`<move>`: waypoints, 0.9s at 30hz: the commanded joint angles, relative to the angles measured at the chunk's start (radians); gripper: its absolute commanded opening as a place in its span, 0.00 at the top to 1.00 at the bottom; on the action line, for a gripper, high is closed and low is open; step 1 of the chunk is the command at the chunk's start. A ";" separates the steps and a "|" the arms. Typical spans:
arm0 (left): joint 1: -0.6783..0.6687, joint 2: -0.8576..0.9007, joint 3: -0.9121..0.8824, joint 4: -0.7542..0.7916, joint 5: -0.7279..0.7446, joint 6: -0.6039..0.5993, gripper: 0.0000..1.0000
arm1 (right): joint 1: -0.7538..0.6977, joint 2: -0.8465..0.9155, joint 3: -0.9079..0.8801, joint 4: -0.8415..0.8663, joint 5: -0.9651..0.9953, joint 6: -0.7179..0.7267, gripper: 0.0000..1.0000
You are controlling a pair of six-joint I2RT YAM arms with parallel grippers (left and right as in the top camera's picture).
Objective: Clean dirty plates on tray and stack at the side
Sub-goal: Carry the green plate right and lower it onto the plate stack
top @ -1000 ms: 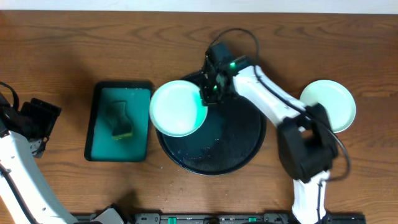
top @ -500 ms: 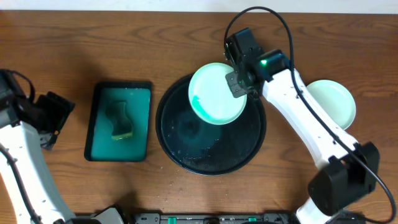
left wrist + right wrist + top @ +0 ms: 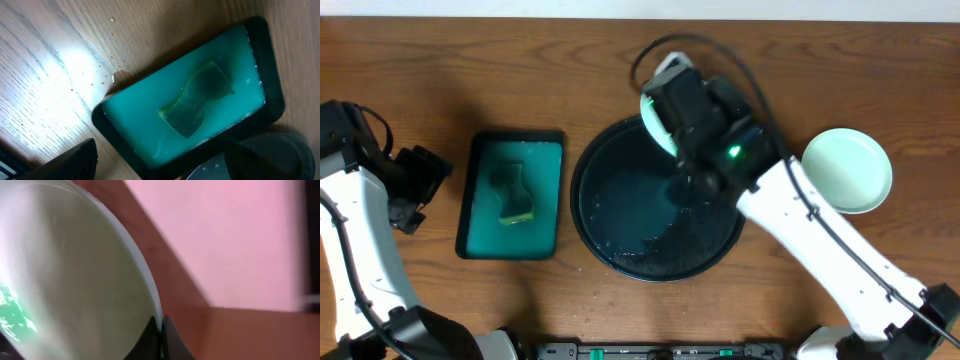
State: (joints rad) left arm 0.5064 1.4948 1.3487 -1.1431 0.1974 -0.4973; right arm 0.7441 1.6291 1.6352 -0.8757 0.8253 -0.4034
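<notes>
Wood-grain tabletop (image 3: 520, 60), brown, with a pale pink wall behind it in the right wrist view.

Item 1: the tray (image 3: 620, 230), round, black and glossy, sits at the middle of the table. Its floor carries scattered water droplets.

Item 2: the right gripper (image 3: 161, 337) is clenched on the rim of a mint plate (image 3: 75, 280). Both fingertips pinch the edge. From overhead this plate is lifted and steeply tilted above the far rim of the tray. Only a thin crescent shows beside the wrist housing. A bright green smear (image 3: 10, 312) is on the plate's face, toward its left side in the wrist view.

Item 3: a second pale mint plate (image 3: 847, 170) lies flat on the table to the right of the tray, apart from it. No smears are visible on it.

Item 4: a teal rectangular tray (image 3: 480, 225) lies left of the black tray. A green sponge (image 3: 512, 195) lies inside it in a film of water.

Item 5: the left gripper (image 3: 418, 188) hangs over bare table left of the teal tray. Its jaws are spread wide and hold nothing. Droplets speckle the wood there.
</notes>
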 commanded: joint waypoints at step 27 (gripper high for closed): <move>-0.004 0.006 -0.006 -0.005 0.001 0.014 0.18 | 0.303 -0.006 0.006 0.327 0.752 -0.669 0.99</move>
State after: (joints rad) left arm 0.5064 1.4979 1.3487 -1.1446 0.1974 -0.4969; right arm 1.0100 1.6291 1.6348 -0.5632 1.4612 -1.0382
